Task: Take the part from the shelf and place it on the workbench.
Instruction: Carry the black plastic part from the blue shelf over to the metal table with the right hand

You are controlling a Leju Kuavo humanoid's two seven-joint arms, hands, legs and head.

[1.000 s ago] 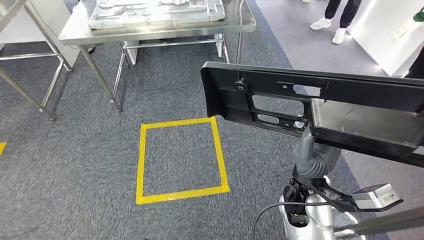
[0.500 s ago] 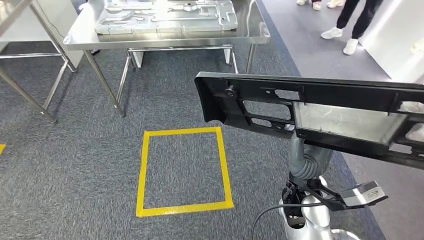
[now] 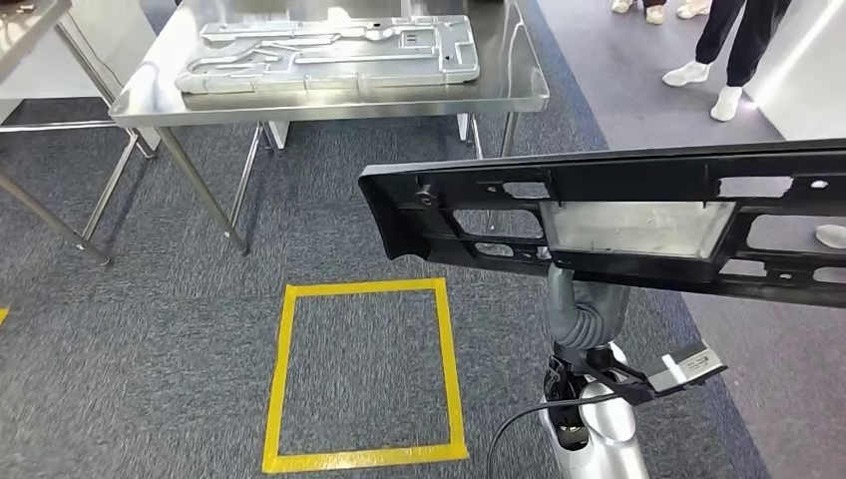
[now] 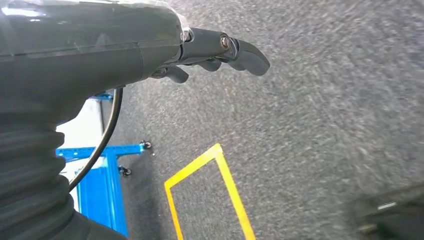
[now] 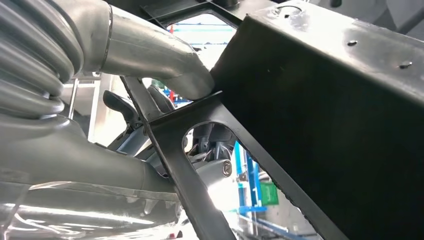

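Grey carpet [image 3: 150, 349] carries one yellow tape square [image 3: 361, 374]; the steel desk [image 3: 519, 95], nearer than before, bears one silver moulded panel [image 3: 329, 52]. Right robot hand [image 3: 584, 314] grips one long black plastic frame part [image 3: 619, 225]. Left robot hand [image 4: 220, 50] hangs with fingers curled, holding nothing.

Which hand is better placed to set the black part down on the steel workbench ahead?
Right. The right hand already grips the black part; the left hand hangs over carpet, holding nothing.

A grey moulded panel [image 3: 329, 52] covers most of the workbench [image 3: 519, 85]; bare steel shows along its front edge.
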